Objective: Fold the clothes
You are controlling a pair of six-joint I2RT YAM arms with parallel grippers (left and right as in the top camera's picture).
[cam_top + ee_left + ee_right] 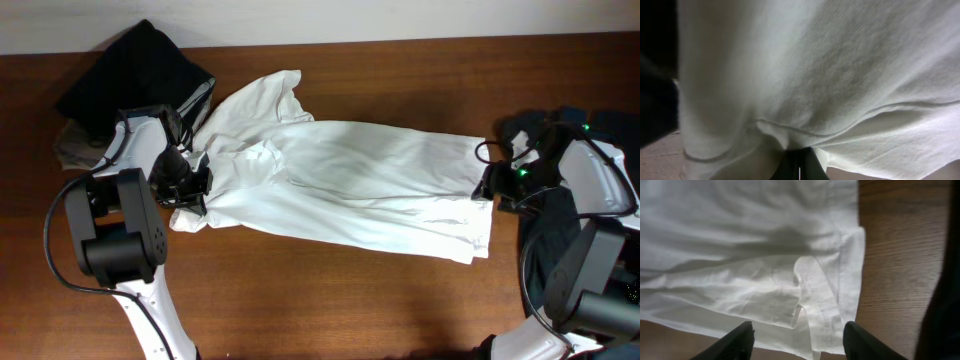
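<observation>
Largely hidden under bunched fabric near left edge of surface (330,300), left pincer (200,182) clamped shut on white shirt (370,180); right pincer (799,330) agape over wrinkled hem (837,270), gripping nothing.

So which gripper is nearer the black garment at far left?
Left: left gripper, shut on the white shirt, sits beside the black garment; right gripper is across the table.
</observation>
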